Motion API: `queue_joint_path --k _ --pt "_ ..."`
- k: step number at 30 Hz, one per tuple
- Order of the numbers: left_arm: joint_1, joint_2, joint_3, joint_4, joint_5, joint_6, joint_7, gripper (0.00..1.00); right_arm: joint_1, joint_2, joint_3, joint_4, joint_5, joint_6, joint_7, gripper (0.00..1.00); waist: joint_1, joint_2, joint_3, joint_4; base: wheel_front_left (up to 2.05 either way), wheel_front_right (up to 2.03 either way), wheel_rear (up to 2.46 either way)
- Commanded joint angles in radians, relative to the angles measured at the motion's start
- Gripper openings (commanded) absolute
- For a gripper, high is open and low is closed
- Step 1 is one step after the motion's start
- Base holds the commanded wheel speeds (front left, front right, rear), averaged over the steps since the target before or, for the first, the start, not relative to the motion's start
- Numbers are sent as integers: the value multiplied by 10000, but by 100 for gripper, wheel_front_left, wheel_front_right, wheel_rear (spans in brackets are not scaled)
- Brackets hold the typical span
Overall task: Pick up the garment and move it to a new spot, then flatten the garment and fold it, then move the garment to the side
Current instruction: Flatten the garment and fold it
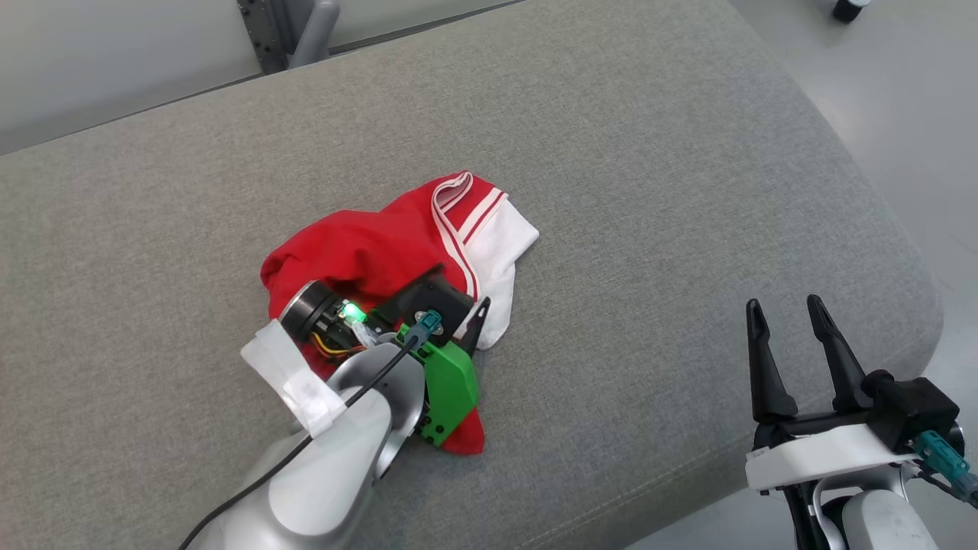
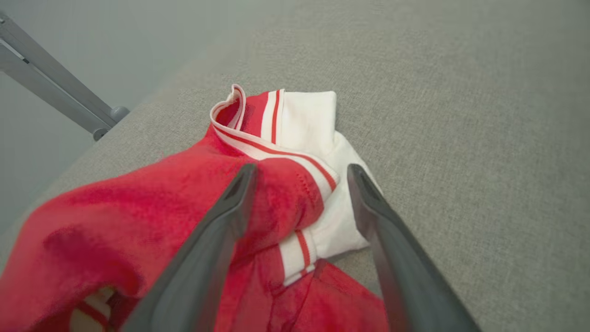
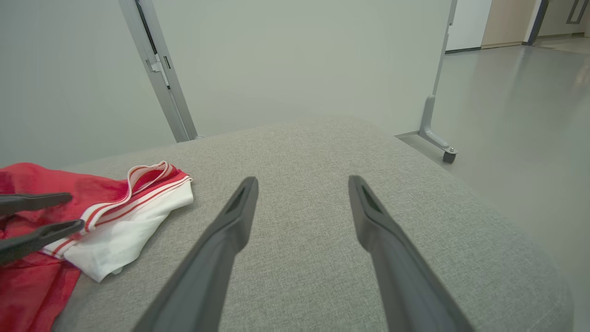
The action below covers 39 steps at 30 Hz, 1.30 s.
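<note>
The garment [image 1: 382, 252] is red with white panels and red-and-white striped trim, and it lies crumpled in the middle of the grey cushion [image 1: 611, 153]. My left gripper [image 1: 458, 294] is down on its near right part, jaws open. In the left wrist view that gripper [image 2: 299, 175] straddles a red fold and striped band of the garment [image 2: 138, 221]; one finger rests on red cloth, the other over the white panel. My right gripper [image 1: 783, 305] hovers open and empty over the cushion's front right corner, apart from the garment [image 3: 115, 230]. It appears again in its own wrist view [image 3: 302, 182].
The cushion's front and right edges drop to a pale floor [image 1: 901, 92] close to my right gripper. A metal post [image 1: 306, 30] rises behind the cushion. A partition foot with a caster [image 3: 445, 154] stands on the floor to the far right.
</note>
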Motion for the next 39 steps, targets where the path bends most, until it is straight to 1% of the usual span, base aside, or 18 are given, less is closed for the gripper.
queue_joint_path --k 1,4,7,8,9,10,11,12,13,17,21,26,31,34,37,38,39 --pt "-176 106 39 117 105 70 -22 100 -120 -2 17 16 100 1 -32 100 0 -1 59 -114 0 0 0" --pt "-287 189 43 567 130 157 -77 100 -135 -1 23 44 175 1 -32 100 0 -1 23 -144 0 0 0" --pt "-331 225 -26 882 79 102 -110 100 -107 -2 28 63 233 1 -32 100 0 -1 -23 -136 0 0 0" --pt "-358 229 -35 971 40 84 -100 91 -94 -2 31 69 230 1 -32 100 0 -1 -37 -132 0 0 0" --pt "-382 231 -39 1039 4 69 -97 62 -87 -2 35 79 252 1 -32 100 0 -1 -48 -130 0 0 0" --pt "-407 240 -45 1107 -15 56 -119 47 -86 -2 32 87 270 1 -32 100 0 -1 -60 -130 0 0 0" --pt "-426 258 -44 1186 -40 52 -142 37 -88 -2 27 98 287 1 -32 100 0 -1 -71 -133 0 0 0" --pt "-438 264 -32 1251 -66 45 -168 16 -89 -2 24 104 295 1 -32 100 0 -1 -83 -138 0 0 0" --pt "-443 252 -9 1305 -105 41 -192 0 -88 -2 23 110 291 1 -32 100 0 -1 -95 -144 0 0 0" --pt "-433 130 171 1480 -479 29 -287 0 -74 -2 15 126 307 1 -32 100 0 -1 -155 -180 0 0 0" --pt "-559 -179 891 1035 -1565 46 -344 0 48 -2 -69 129 330 1 -32 100 0 -1 -257 -150 0 0 0" --pt "-968 -410 1870 -391 -3243 125 -131 0 209 -2 -74 200 360 1 -32 100 0 -1 -492 -5 0 0 0" --pt "-1436 -459 2711 -2072 -4640 489 124 0 281 -4 -42 246 354 1 -32 100 0 -1 -762 114 0 0 0" --pt "-1699 -464 3185 -3085 -5250 736 397 0 346 -4 -82 262 341 1 -32 100 0 -1 -928 205 0 0 0" --pt "-1875 -217 3671 -4036 -5739 955 886 0 456 -7 -169 258 331 1 -32 100 0 -1 -1091 326 0 0 0" --pt "-1875 -217 3671 -4036 -5739 955 886 0 456 -7 -169 258 331 1 -32 100 0 -1 -1091 326 0 0 0" --pt "-1902 -112 3810 -4334 -5853 1001 1123 0 492 -4 -196 259 332 1 -32 100 0 -1 -1138 376 0 0 0"
